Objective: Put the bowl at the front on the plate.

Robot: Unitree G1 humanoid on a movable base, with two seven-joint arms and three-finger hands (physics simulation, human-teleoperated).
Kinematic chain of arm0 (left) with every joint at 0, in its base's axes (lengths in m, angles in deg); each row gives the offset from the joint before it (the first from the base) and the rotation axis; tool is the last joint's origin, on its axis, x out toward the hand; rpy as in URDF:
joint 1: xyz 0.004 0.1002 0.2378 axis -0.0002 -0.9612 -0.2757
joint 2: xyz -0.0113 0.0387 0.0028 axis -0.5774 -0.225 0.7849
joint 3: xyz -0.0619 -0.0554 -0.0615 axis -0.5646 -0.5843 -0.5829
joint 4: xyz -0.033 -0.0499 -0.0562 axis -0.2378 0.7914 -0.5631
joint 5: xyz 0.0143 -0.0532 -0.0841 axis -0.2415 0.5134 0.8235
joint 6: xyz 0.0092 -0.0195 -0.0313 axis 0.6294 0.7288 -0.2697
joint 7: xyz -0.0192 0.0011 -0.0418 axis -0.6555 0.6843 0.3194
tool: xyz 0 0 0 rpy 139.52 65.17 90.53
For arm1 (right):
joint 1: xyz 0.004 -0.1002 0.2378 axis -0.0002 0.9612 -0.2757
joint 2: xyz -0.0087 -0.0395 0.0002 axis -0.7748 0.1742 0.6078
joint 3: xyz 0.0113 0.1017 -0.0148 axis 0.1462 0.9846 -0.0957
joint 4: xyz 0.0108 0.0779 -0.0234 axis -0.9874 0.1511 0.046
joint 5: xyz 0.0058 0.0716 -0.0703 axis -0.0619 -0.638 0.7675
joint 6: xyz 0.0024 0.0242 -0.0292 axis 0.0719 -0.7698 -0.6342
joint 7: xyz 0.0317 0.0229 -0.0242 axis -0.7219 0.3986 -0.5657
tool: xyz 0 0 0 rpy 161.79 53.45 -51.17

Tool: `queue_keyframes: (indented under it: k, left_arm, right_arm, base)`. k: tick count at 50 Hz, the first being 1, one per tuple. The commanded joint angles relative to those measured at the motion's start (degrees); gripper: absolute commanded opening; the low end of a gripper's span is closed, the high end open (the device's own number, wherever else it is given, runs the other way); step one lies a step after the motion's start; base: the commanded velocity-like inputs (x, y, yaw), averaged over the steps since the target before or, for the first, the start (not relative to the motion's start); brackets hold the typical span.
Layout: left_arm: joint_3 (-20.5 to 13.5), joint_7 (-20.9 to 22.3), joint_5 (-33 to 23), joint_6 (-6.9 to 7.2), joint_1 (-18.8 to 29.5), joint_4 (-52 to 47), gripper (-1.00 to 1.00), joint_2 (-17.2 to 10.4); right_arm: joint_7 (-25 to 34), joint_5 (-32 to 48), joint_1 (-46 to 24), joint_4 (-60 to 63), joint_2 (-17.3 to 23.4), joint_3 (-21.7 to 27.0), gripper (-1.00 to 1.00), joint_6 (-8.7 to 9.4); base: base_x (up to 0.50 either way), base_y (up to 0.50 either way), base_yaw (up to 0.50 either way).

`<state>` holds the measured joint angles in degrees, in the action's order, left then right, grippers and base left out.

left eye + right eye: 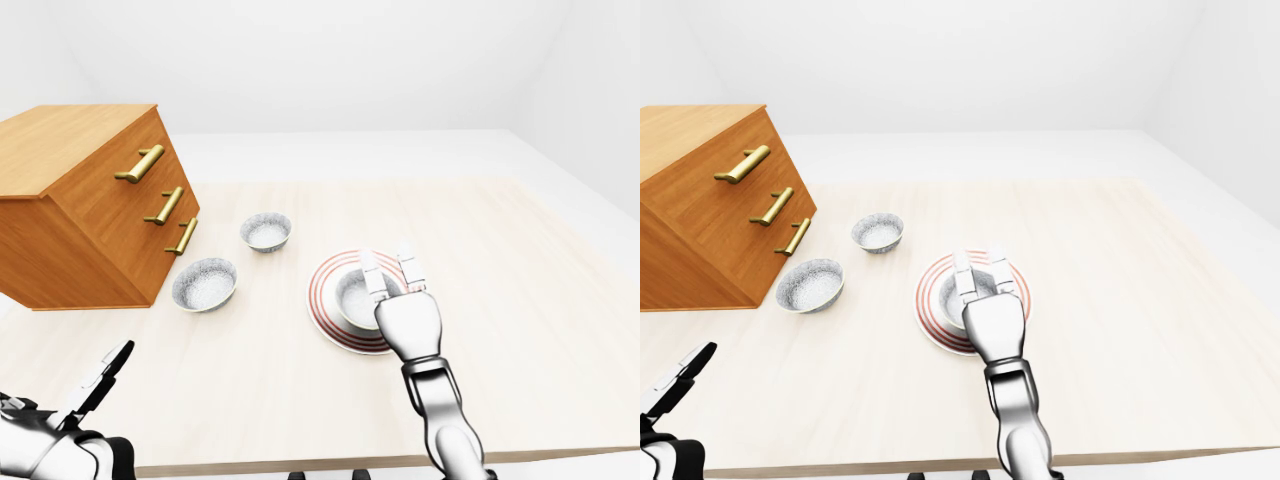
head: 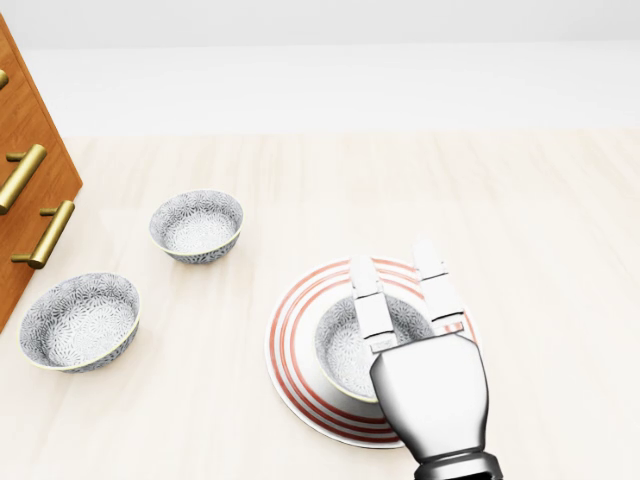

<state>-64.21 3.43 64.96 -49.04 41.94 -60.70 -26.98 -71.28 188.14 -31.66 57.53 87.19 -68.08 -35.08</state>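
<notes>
At the counter's near left corner, low in the left-eye view, the left robot hand (image 1: 98,382) hangs well apart from everything; whether it is spread or closed I cannot tell. The right robot hand (image 2: 422,358) is the one that matters. It reaches in from the near edge with its two visible fingers (image 2: 372,300) stretched straight and apart, closed round nothing; the thumb is hidden.

The bowl (image 2: 343,352) lies directly under those fingers and slightly to their left in the head view, upright on the middle of the plate (image 2: 288,330). The palm covers its near right rim. Whether a finger touches the rim I cannot tell.

The bowl is round, so it has no long axis. It is white inside, with a fine grey pattern. The task looks done, and the hand likely needs only to lift clear without catching the rim.

Farther toward the left edge stand two more bowls (image 2: 197,226), beside a wooden drawer cabinet (image 1: 90,200).
</notes>
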Motion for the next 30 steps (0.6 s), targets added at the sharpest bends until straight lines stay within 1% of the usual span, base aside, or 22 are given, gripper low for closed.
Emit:
queue_keyframes:
  k: [1, 2, 4, 5, 6, 7, 9, 10, 11, 12, 13, 15, 17, 18, 19, 20, 21, 23, 27, 28, 29, 30]
  left_arm:
    - [-0.2, 0.0, -0.2, 0.12, 0.3, 0.1, 1.0, 0.2]
    - [-0.1, 0.0, -0.1, 0.18, 0.2, 0.0, 1.0, 0.2]
    - [0.1, -0.1, -0.2, -0.68, 0.4, 1.1, 1.0, 0.0]
    - [0.2, -0.2, -0.2, -0.84, 0.5, 1.3, 1.0, 0.0]
    - [0.3, -0.2, -0.2, -0.74, 0.4, 1.2, 1.0, -0.1]
    - [0.3, -0.2, -0.1, -0.44, 0.2, 0.7, 1.0, -0.1]
    - [0.3, -0.2, -0.1, -0.52, 0.2, 0.8, 1.0, -0.1]
    - [0.4, -0.2, -0.2, -0.66, 0.3, 1.1, 1.0, -0.1]
    - [0.6, -0.2, -0.5, -1.7, 0.7, 2.4, 1.0, -0.2]
    - [0.6, -0.2, -0.4, -1.56, 0.5, 2.0, 1.0, -0.3]
    - [0.7, -0.2, -0.5, -1.62, 0.4, 2.1, 1.0, -0.3]
    - [0.8, -0.2, -0.4, -1.33, 0.3, 1.9, 1.0, -0.4]
    - [0.8, 0.0, -0.4, -1.01, 0.1, 1.5, 1.0, -0.3]
    - [0.7, 0.0, -0.4, -1.01, 0.1, 1.5, 1.0, -0.2]
    - [0.7, -0.2, -1.0, -1.34, 0.6, 2.1, 1.0, -0.4]
    - [0.7, -0.2, -0.8, -0.6, 0.5, 1.8, 1.0, -0.5]
    - [0.7, -0.2, -0.8, -0.48, 0.5, 1.6, 1.0, -0.5]
    - [0.7, -0.2, -0.8, -0.74, 0.3, 1.6, 1.0, -0.3]
    - [0.8, -0.2, -1.2, -1.02, 0.6, 2.3, 1.0, -0.5]
    - [0.7, -0.2, -1.0, -0.34, 0.7, 2.0, 1.0, -0.7]
    - [0.7, -0.2, -1.0, -0.13, 0.7, 1.8, 1.0, -0.6]
    - [0.7, -0.2, -1.0, 0.01, 0.5, 1.5, 1.0, -0.6]
  right_arm:
    - [7.1, 2.4, -0.4, 8.3, 4.5, -4.2, 1.0, 0.0]
    - [8.8, 2.4, -1.3, 10.0, 6.5, -5.4, 1.0, 0.0]
    - [11.6, 2.4, -2.6, 11.8, 9.8, -7.2, 1.0, 0.0]
    - [12.5, 2.4, -3.2, 12.5, 10.8, -7.7, 1.0, 0.0]
    - [15.0, 2.4, -4.4, 14.3, 13.1, -7.9, 1.0, 0.0]
    - [15.9, 2.4, -5.0, 15.1, 13.7, -7.9, 1.0, 0.0]
    - [18.1, 2.4, -6.7, 16.9, 15.2, -6.9, 1.0, 0.0]
    - [19.3, 2.4, -7.6, 17.9, 15.8, -6.4, 1.0, 0.0]
    - [20.7, 2.4, -8.7, 18.7, 16.6, -5.8, 1.0, 0.0]
    - [21.7, 2.4, -9.5, 19.4, 17.1, -5.2, 1.0, 0.0]
    - [24.1, 2.4, -11.1, 21.2, 18.3, -3.7, 1.0, 0.0]
    - [26.1, 2.4, -12.6, 22.5, 18.6, -1.9, 1.0, 0.0]
    - [30.9, 2.4, -16.4, 25.3, 20.0, 1.1, 1.0, 0.0]
    - [32.1, 2.4, -17.2, 25.8, 20.3, 1.8, 1.0, 0.0]
    - [34.0, 2.4, -18.9, 26.2, 21.4, 2.4, 1.0, 0.0]
    - [34.9, 2.4, -19.7, 26.6, 21.5, 2.8, 1.0, 0.0]
    - [36.1, 2.4, -20.5, 27.4, 22.0, 3.7, 1.0, 0.0]
    - [38.3, 2.4, -22.7, 28.4, 22.0, 5.2, 1.0, 0.0]
    - [43.5, 2.4, -28.1, 29.2, 23.6, 6.2, 1.0, 0.0]
    - [45.0, 2.4, -30.0, 29.4, 24.1, 6.4, 1.0, 0.0]
    - [46.1, 2.4, -31.1, 29.6, 24.5, 6.6, 1.0, 0.0]
    - [48.0, 2.4, -33.7, 29.8, 25.0, 6.9, 1.0, 0.0]
  base:
    - [0.0, 0.0, 0.0]
    - [0.0, 0.0, 0.0]
    - [0.0, 0.0, 0.0]
    - [0.0, 0.0, 0.0]
    - [0.0, 0.0, 0.0]
    - [0.0, 0.0, 0.0]
    - [0.0, 0.0, 0.0]
    - [0.0, 0.0, 0.0]
    - [0.0, 0.0, 0.0]
    - [0.0, 0.0, 0.0]
    - [0.0, 0.0, 0.0]
    - [0.0, 0.0, 0.0]
    - [0.0, 0.0, 0.0]
    - [0.0, 0.0, 0.0]
    - [0.0, 0.0, 0.0]
    - [0.0, 0.0, 0.0]
    - [0.0, 0.0, 0.0]
    - [0.0, 0.0, 0.0]
    - [0.0, 0.0, 0.0]
    - [0.0, 0.0, 0.0]
    - [0.0, 0.0, 0.0]
    - [0.0, 0.0, 0.0]
